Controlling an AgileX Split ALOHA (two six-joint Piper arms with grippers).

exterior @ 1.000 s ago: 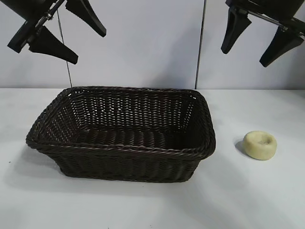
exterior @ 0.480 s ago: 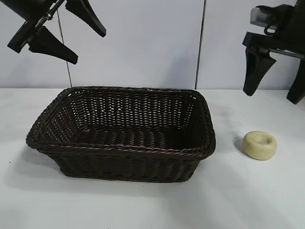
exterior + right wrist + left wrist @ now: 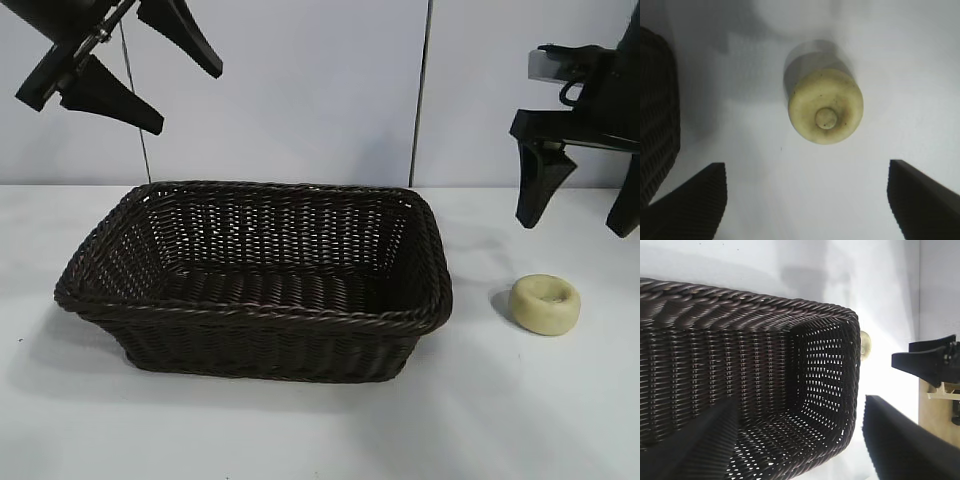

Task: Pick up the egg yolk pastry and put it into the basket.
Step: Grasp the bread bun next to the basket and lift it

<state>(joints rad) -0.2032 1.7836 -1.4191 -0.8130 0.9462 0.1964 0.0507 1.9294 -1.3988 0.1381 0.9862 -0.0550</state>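
Exterior view: you have the white table (image 3: 300,430) under everything, with the basket (image 3: 250,300) sitting on it, dark woven wicker, flared sides, braided rim, nothing inside. It lies below your left gripper (image 3: 115,70), which hangs high over the basket's near-left corner, tilted, jaws spread wide and holding nothing. Left wrist view confirms: you look down past both fingers into the basket's (image 3: 740,380) bare woven floor.

Your right gripper (image 3: 580,205) hangs out past the basket's right end, pointing almost straight down, jaws wide apart, empty. The egg yolk pastry (image 3: 545,303) rests on the table just below that gripper, clear of the fingertips and near the basket's right wall without touching it.

Right wrist view: the egg yolk pastry (image 3: 825,106) sits ahead of the two fingertips (image 3: 695,200), roughly centred between them, dimple up, nothing touching it.
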